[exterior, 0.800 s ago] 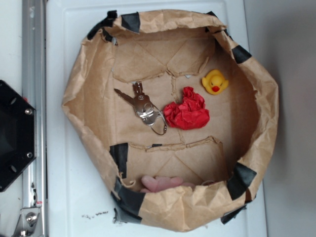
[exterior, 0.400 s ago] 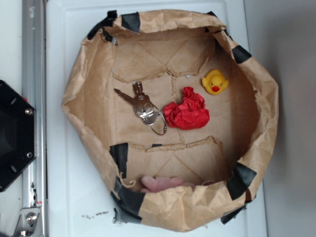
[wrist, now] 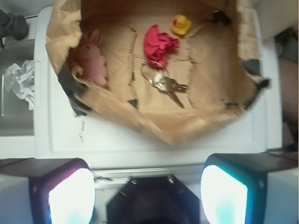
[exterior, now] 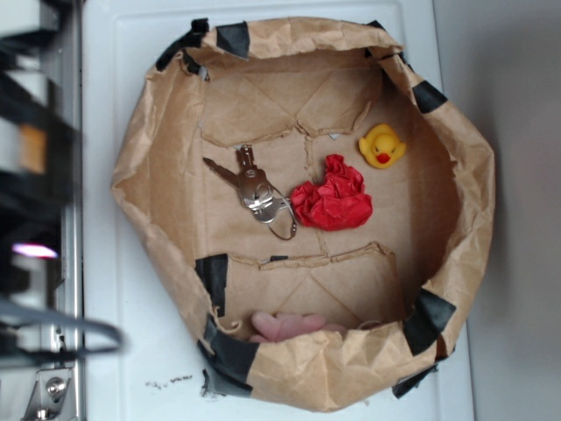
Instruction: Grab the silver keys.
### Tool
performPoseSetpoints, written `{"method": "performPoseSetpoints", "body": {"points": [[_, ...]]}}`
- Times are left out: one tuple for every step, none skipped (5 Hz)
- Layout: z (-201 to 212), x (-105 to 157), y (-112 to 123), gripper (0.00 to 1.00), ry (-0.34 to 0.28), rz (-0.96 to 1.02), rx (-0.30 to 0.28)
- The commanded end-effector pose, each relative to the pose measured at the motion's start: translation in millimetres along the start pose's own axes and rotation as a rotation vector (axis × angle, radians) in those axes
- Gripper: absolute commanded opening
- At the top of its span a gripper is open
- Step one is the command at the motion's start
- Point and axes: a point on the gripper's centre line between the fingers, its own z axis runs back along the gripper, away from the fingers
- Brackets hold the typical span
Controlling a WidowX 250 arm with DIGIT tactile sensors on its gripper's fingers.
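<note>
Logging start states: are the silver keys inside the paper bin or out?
Inside: the silver keys lie flat on the paper bin's floor, beside the red cloth.

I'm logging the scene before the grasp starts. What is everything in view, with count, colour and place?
silver keys: one bunch on a wire ring, silver-grey, on the bin floor, left of centre
red cloth: one, red, crumpled, just right of the keys
rubber duck: one, yellow, upper right of the floor
pink toy: one, pink, against the near wall, partly hidden in the exterior view
paper bin: one, brown with black tape patches, on the white surface
crumpled paper: one, white, outside the bin
gripper: one, dark, fingers wide apart, outside the bin
</note>
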Motion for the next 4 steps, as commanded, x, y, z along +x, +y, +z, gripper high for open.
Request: {"method": "performPoseSetpoints", "body": {"points": [[-29.9, 6.5, 21.8, 1.00, -0.004, -0.405, -0.013], [-32.4, 11.1, 19.0, 1.00, 0.015, -0.442, -0.051], [-30.9, 20.8, 0.5, 1.00, 0.051, -0.538, -0.087], [-30.9, 20.8, 0.5, 1.00, 0.051, -0.538, -0.087]]}}
